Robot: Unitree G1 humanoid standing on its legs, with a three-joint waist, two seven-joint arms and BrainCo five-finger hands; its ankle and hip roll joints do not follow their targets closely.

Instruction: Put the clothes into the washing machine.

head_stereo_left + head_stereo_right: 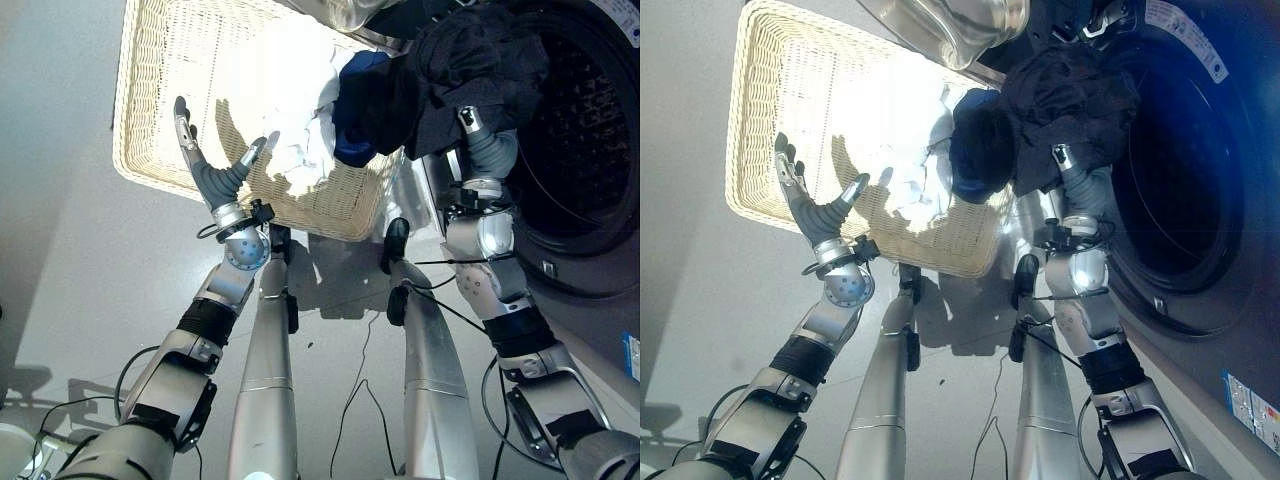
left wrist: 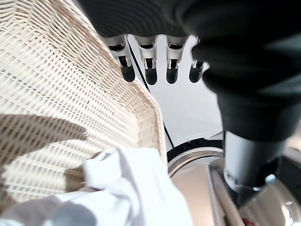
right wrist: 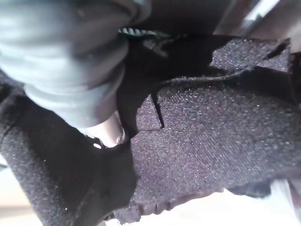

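Observation:
A wicker basket (image 1: 135,160) lies on the grey floor, with white clothes (image 1: 290,110) bunched at its right end. A dark blue garment (image 1: 365,110) hangs over the basket's right edge. A black garment (image 1: 480,60) is lifted at the washing machine's round opening (image 1: 585,150) and drapes over my right hand (image 1: 468,120). In the right wrist view the black garment (image 3: 211,132) covers that hand (image 3: 70,61). My left hand (image 1: 215,175) hovers open over the basket's left part, its straight fingers (image 2: 150,70) spread and holding nothing, left of the white clothes (image 2: 136,188).
The washer's shiny open door (image 1: 950,25) stands between the basket's far right corner and the drum. The machine's front panel (image 1: 600,330) runs along the right. Bare grey floor (image 1: 60,250) lies left of the basket.

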